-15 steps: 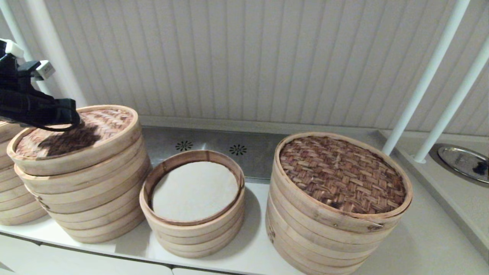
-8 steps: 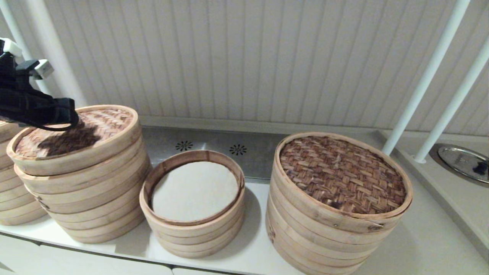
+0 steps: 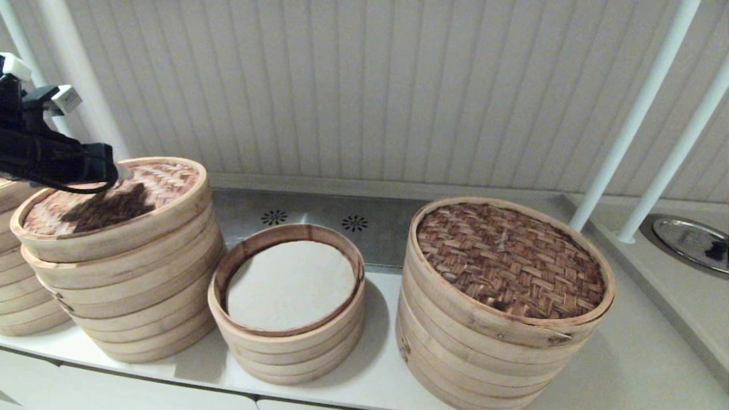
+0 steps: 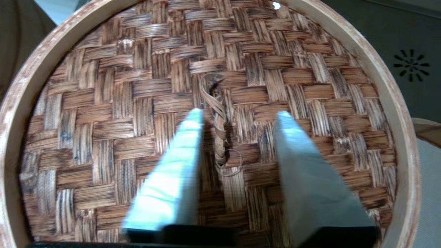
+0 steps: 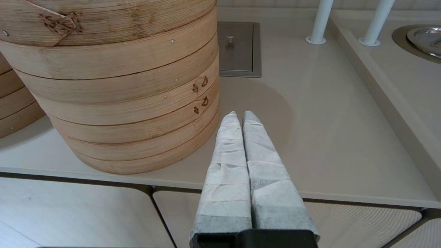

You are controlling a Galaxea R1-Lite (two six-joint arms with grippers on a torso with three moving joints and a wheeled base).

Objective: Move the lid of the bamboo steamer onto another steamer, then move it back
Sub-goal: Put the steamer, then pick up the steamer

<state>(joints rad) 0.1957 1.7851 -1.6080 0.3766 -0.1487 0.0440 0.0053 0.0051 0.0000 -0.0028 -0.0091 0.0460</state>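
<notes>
The bamboo steamer lid, reddish-brown weave in a pale rim, lies on top of the other steamer, the medium stack at the left. My left gripper hovers just above the lid and is open. In the left wrist view the lid fills the frame. Its small loop handle stands between the two fingers, nearer one of them, and the left gripper touches nothing. My right gripper is shut and empty, parked low over the counter's front edge beside the widest stack.
The narrowest stack stands uncovered in the middle, showing a white liner. The widest stack with dark-brown weave is at the right. Another stack sits at the far left. White poles and a round metal lid are at the right.
My left gripper has lifted slightly off the lid and its shadow on the weave has shifted. The lid stays on the left stack. The right arm has not moved.
</notes>
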